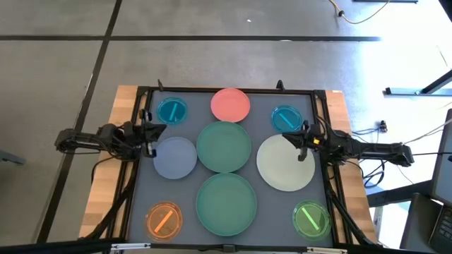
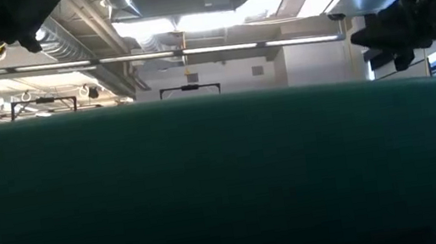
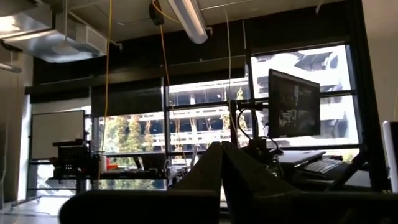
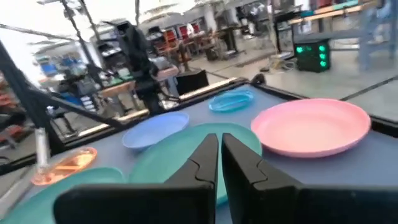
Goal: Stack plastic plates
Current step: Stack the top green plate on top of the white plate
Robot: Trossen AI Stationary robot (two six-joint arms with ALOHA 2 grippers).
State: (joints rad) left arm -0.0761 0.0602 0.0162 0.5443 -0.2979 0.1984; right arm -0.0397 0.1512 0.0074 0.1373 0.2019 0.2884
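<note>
Nine plates lie flat on the grey mat, none overlapping. In the high view the far row holds a teal plate point(image 1: 171, 111), the pink plate point(image 1: 230, 104) and a second teal plate point(image 1: 286, 118). The middle row holds the grey-blue plate point(image 1: 174, 156), a green plate point(image 1: 224, 146) and the cream-white plate point(image 1: 284, 162). The near row holds the orange plate point(image 1: 164, 219), a second green plate point(image 1: 226, 203) and the lime green plate point(image 1: 311, 219). My left gripper point(image 1: 161, 131) point(image 3: 221, 146) is shut, above the grey-blue plate's far edge. My right gripper point(image 1: 288, 138) point(image 4: 219, 138) is shut, above the cream-white plate's far rim.
A black frame point(image 1: 226, 89) borders the mat on the wooden table point(image 1: 106, 183). In the low view the near green plate point(image 2: 226, 181) fills most of the picture, with the arms high at either side. The right wrist view shows the pink plate point(image 4: 311, 127) and grey-blue plate point(image 4: 155, 132) ahead.
</note>
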